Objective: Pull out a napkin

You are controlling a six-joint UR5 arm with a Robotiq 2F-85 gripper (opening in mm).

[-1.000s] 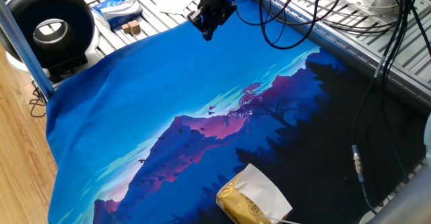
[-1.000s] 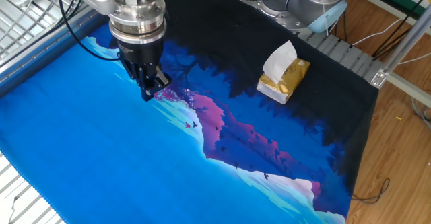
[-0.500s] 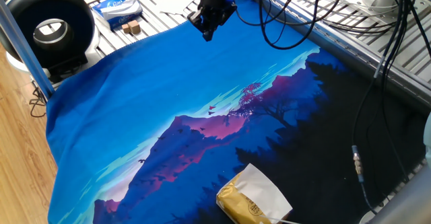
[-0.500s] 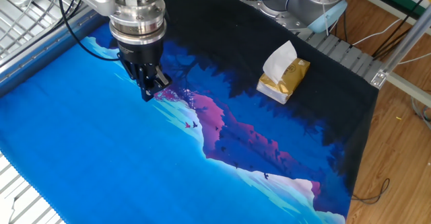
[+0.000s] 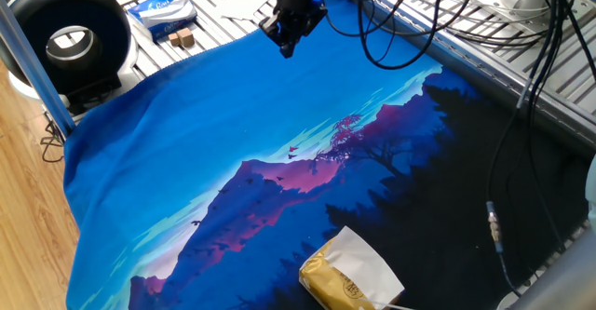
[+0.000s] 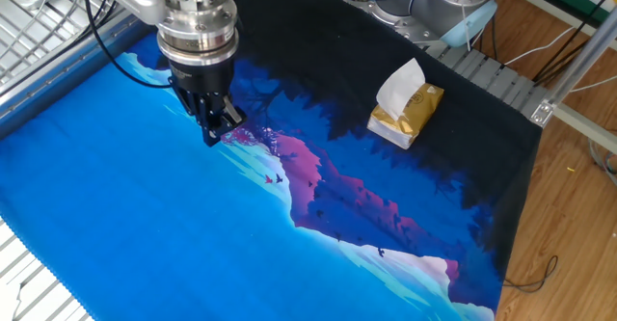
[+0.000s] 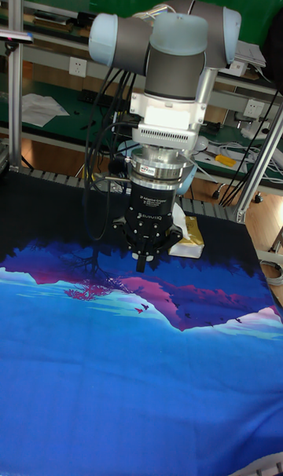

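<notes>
A white napkin (image 5: pixel 361 252) sticks up out of the slot of a gold-yellow tissue pack (image 5: pixel 333 287) at the near edge of the printed cloth; in the other fixed view the napkin (image 6: pixel 398 83) rises from the pack (image 6: pixel 413 115) on the dark part of the cloth. My gripper (image 5: pixel 286 47) hangs far from it, above the bright blue part of the cloth, fingers pointing down and pressed together with nothing between them (image 6: pixel 211 135). In the tall view the gripper (image 7: pixel 141 265) stands in front of the pack (image 7: pixel 190 240) and hides a small part of it.
A blue-and-white packet (image 5: pixel 160 10) and small wooden blocks (image 5: pixel 181 38) lie on the metal slats beyond the cloth. A black round device (image 5: pixel 71 36) stands at the left corner. Black cables (image 5: pixel 521 114) hang over the right side, and one cable with a connector hangs in front of the cloth.
</notes>
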